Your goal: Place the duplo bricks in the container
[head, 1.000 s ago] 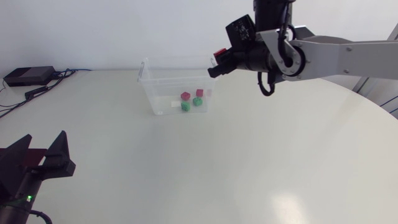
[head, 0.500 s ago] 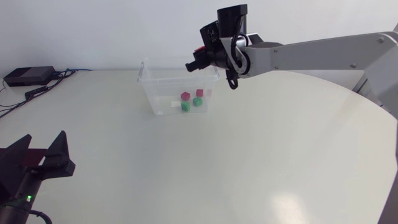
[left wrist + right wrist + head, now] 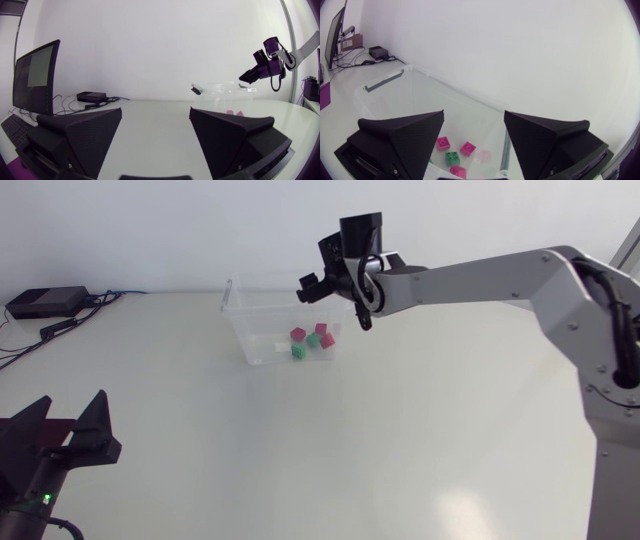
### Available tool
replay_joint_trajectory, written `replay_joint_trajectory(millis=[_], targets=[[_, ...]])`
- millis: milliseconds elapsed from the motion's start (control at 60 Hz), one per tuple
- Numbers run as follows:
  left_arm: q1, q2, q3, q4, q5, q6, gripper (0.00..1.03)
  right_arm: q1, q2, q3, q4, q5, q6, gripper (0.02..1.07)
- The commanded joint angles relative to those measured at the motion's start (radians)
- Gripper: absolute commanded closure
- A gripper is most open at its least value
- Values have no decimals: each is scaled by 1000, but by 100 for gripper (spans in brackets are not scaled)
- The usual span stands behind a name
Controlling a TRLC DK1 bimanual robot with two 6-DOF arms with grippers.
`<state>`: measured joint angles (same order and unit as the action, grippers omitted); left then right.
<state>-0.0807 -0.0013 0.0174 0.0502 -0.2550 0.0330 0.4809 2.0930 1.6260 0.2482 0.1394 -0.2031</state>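
My right gripper (image 3: 473, 114) hangs spread and empty over the container (image 3: 382, 81), its fingers (image 3: 405, 140) partly hiding the duplo bricks (image 3: 452, 158). My left gripper (image 3: 155, 110) rests spread too

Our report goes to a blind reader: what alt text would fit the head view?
The right gripper, open and empty, hangs over a clear container on the white table, with red and green duplo bricks lying inside it. The left gripper sits open at the view's lower left.

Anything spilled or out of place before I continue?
Nothing stands out: the clear plastic container sits upright, the red and green duplo bricks are inside it, none on the white table; the open right gripper hangs above it.
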Motion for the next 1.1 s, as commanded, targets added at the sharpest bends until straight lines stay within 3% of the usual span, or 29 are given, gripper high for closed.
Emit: replay_joint_trajectory(millis=[0,83,567,1083], targets=[[-7,-14,-22,-1,8,-12,9,-31,-122,-92,53,12,50,6],[-8,-14,-22,-3,10,-13,9,-54,-229,-192,105,12,62,6],[-11,-14,-20,-4,28,-10,9,-255,-889,-730,97,12,-13,6],[-19,-14,-20,-6,28,-5,9,-504,-1304,-1132,102,-3,-16,6]])
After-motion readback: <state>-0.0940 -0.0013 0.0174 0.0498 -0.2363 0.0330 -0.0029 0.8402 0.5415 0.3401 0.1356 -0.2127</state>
